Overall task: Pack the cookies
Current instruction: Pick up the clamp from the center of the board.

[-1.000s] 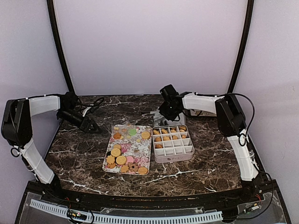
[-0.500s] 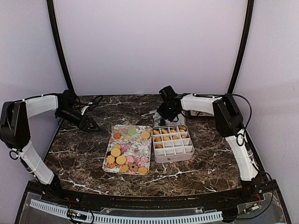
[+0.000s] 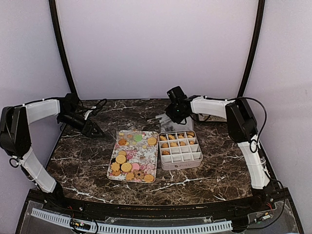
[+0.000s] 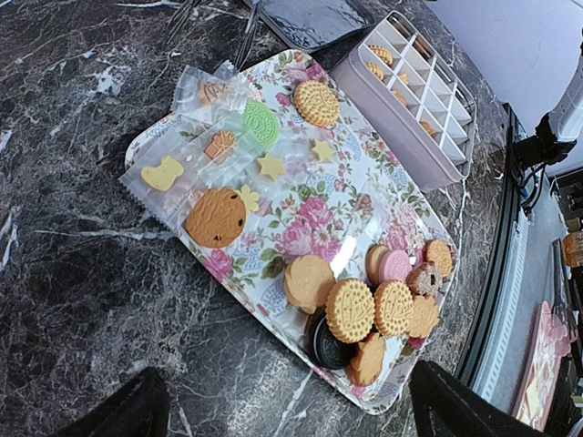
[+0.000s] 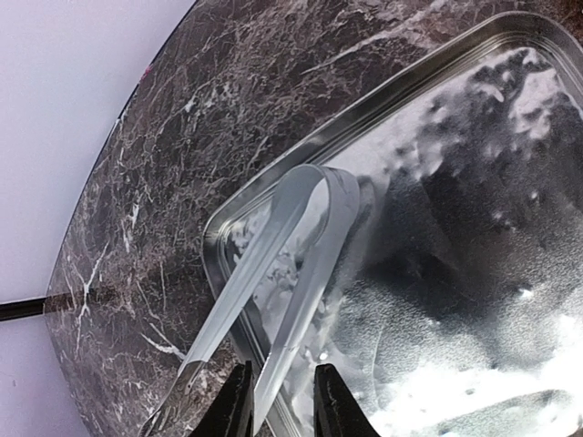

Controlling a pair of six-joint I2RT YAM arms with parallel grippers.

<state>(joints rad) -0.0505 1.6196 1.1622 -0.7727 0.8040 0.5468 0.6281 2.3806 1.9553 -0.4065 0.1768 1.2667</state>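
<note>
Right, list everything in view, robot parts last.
table: one, dark marble, under everything
floral tray: one, pink-flowered, centre
cookies: many, mostly golden, some pink, green, dark; on the floral tray, a few wrapped; more in the divided box's far cells
divided box: one, lilac, right of the floral tray
silver tray: one, behind the divided box
metal tongs: one, on the silver tray
left gripper: open, left of the floral tray
right gripper: astride one tong arm
</note>
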